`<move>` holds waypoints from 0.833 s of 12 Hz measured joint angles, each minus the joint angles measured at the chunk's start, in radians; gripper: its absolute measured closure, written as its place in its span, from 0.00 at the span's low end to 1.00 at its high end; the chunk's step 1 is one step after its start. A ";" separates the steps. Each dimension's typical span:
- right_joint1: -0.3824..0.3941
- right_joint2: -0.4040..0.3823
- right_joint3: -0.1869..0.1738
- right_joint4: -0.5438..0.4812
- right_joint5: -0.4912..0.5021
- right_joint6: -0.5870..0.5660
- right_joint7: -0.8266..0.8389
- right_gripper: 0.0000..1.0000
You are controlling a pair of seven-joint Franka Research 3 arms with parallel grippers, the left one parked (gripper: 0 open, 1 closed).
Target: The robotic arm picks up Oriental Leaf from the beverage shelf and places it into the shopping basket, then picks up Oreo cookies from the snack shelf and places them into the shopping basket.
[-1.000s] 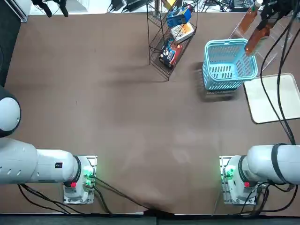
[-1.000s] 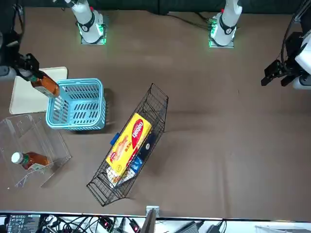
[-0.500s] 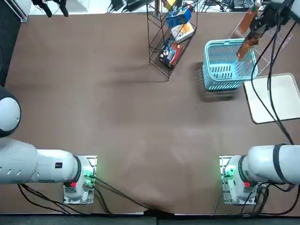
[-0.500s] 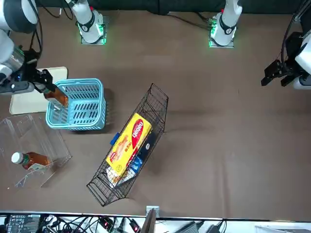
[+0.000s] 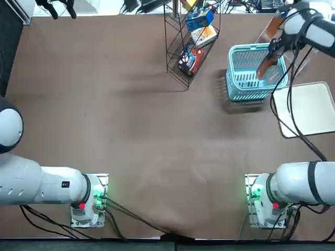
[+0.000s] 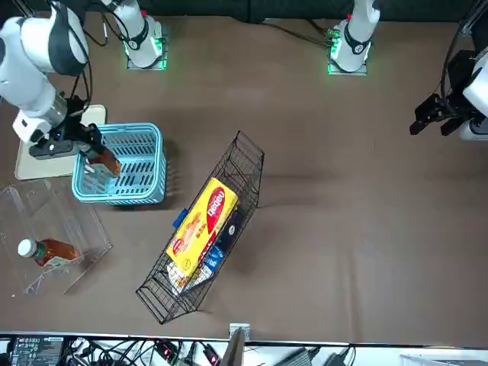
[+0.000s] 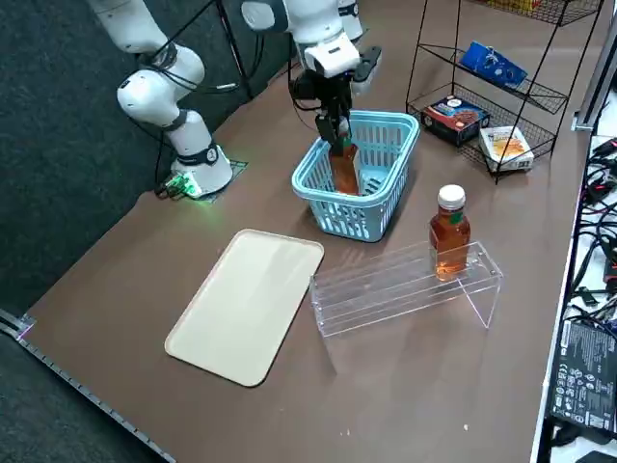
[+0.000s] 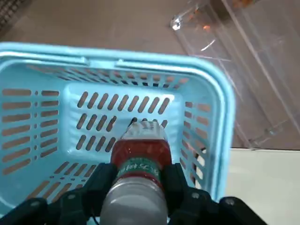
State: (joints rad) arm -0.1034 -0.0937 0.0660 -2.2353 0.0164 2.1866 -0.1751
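One bottle of Oriental Leaf [image 8: 141,157] is pinched between both fingers of the right gripper [image 8: 141,187], its reddish-brown body over the shopping basket [image 6: 133,183], upper left of the front view! Just below that, at the left edge of the same view, a second tea bottle [image 6: 49,252] stands on the beverage shelf [image 6: 84,229]. Centre of frame, the snack shelf [image 6: 248,164] leans at a slant, carrying a yellow pack [image 6: 203,226]. And in the top view, upper middle, there are the blue Oreo cookies [image 5: 200,19] on that wire rack!
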 joint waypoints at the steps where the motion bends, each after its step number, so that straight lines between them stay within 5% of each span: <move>1: 0.006 0.005 0.000 -0.016 0.000 0.016 0.004 0.43; 10: 0.016 0.156 0.000 -0.034 -0.002 0.156 0.011 0.43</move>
State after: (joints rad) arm -0.0878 0.0623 0.0663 -2.2695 0.0144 2.3422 -0.1644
